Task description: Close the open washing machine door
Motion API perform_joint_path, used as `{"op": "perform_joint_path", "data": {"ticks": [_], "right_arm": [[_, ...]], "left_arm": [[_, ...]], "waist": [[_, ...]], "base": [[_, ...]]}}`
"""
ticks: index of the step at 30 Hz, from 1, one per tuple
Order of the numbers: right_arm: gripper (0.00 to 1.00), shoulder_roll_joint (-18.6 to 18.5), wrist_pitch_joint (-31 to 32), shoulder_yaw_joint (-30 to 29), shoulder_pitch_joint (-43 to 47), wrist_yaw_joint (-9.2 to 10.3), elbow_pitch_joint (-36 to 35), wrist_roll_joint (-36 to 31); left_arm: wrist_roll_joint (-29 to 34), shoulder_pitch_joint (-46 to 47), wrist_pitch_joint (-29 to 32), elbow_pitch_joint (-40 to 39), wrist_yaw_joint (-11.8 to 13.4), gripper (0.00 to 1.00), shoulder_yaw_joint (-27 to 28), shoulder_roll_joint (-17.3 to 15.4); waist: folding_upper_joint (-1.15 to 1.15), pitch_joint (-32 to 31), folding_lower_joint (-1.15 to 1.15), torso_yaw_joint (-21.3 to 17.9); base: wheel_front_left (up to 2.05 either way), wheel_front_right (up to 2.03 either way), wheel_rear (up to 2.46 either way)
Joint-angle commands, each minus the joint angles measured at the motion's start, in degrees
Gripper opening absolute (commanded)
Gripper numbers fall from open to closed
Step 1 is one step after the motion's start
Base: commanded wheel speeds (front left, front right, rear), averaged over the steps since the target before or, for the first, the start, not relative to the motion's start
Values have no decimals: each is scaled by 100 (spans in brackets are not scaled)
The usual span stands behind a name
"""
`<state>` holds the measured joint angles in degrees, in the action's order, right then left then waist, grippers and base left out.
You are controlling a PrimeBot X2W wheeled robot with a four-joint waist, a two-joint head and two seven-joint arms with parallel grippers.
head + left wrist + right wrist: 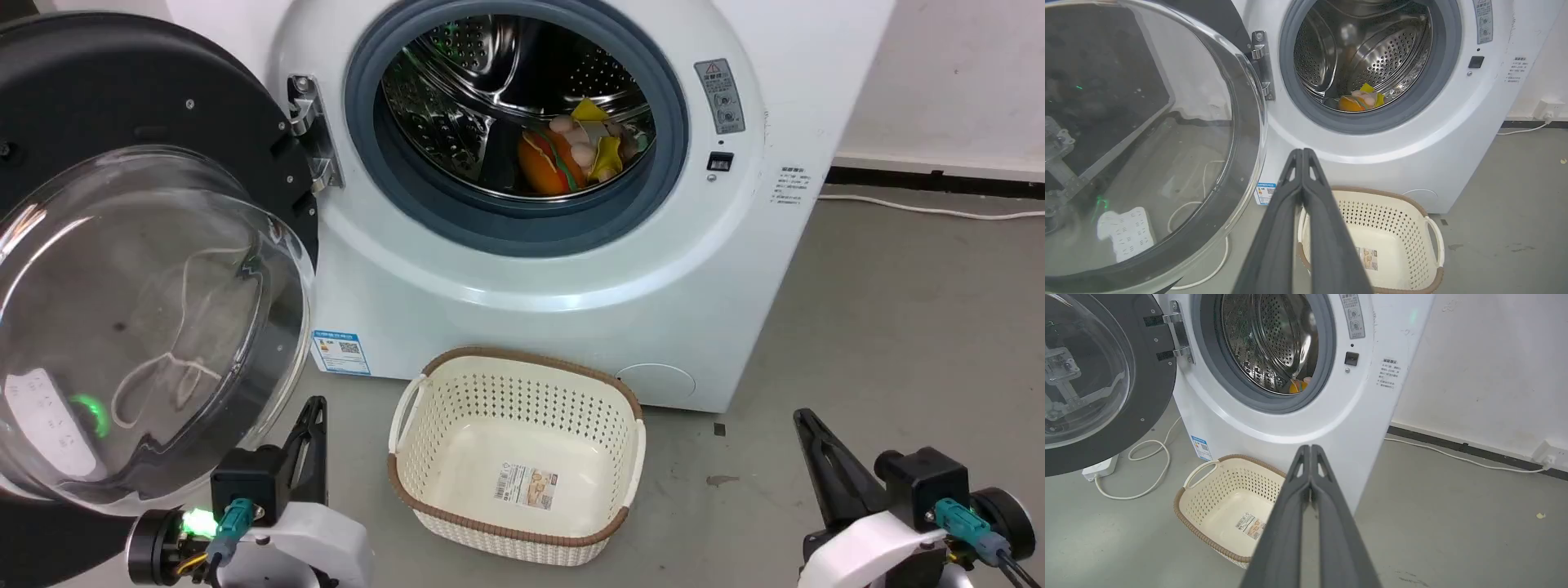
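One job, and by my read it has not begun: the washing machine (571,310) stands on the floor with its drum mouth uncovered. The washing machine door (147,310) hangs swung wide on the hinge at the machine's left side. Its glass bowl bulges toward me and its free edge is cut off by the head view's left border. Next, I judge, an arm must get round that free edge and push the outer face toward the opening until it latches.

A cream basket (522,359) sits on the floor just before the machine. My left end effector (1302,152) is pressed together on nothing, low and near the door's lower rim but apart from it; the door lies to its left. My right end effector (1310,447), also pressed together and empty, is well apart from the door, beyond the basket. Small toys (571,151) lie in the drum.
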<state>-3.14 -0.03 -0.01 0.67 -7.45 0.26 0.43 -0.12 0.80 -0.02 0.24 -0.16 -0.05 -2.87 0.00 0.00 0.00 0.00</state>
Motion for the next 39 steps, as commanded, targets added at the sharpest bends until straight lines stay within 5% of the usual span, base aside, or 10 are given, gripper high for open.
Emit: {"op": "perform_joint_path", "data": {"ticks": [1,39], "right_arm": [[0,26,3,1,-67,-3,-26,-43],[0,26,3,1,-67,-3,-26,-43]], "left_arm": [[12,-80,2,-24,16,0,5,0],[12,-80,2,-24,16,0,5,0]], "waist": [[0,0,0,0],[0,0,0,0]], "base": [[0,0,0],[0,0,0]]}}
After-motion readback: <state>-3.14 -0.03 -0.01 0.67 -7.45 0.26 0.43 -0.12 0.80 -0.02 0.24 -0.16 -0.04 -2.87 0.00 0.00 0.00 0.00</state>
